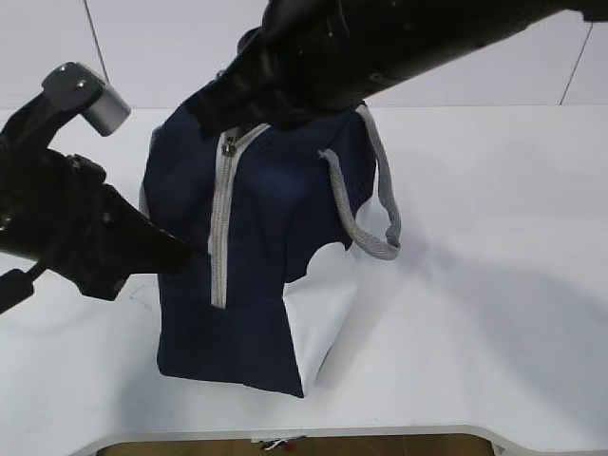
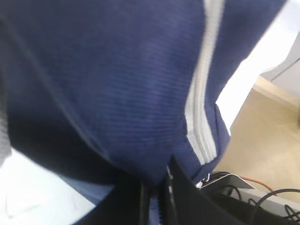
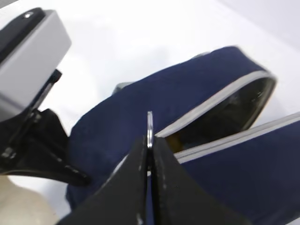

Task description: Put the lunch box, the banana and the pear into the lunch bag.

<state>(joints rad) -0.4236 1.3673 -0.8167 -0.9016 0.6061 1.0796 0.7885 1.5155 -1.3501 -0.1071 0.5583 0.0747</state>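
A navy lunch bag (image 1: 271, 256) stood upright mid-table (image 1: 494, 313), its grey zipper (image 1: 220, 228) partly open near the top. The right gripper (image 3: 149, 154) had its fingers pinched tight on the metal ring pull (image 3: 149, 129). The left gripper (image 2: 154, 197) clamped the bag's fabric at its side. No readable writing showed.

Lunch bag (image 1: 256, 285) on white table (image 1: 494, 313)
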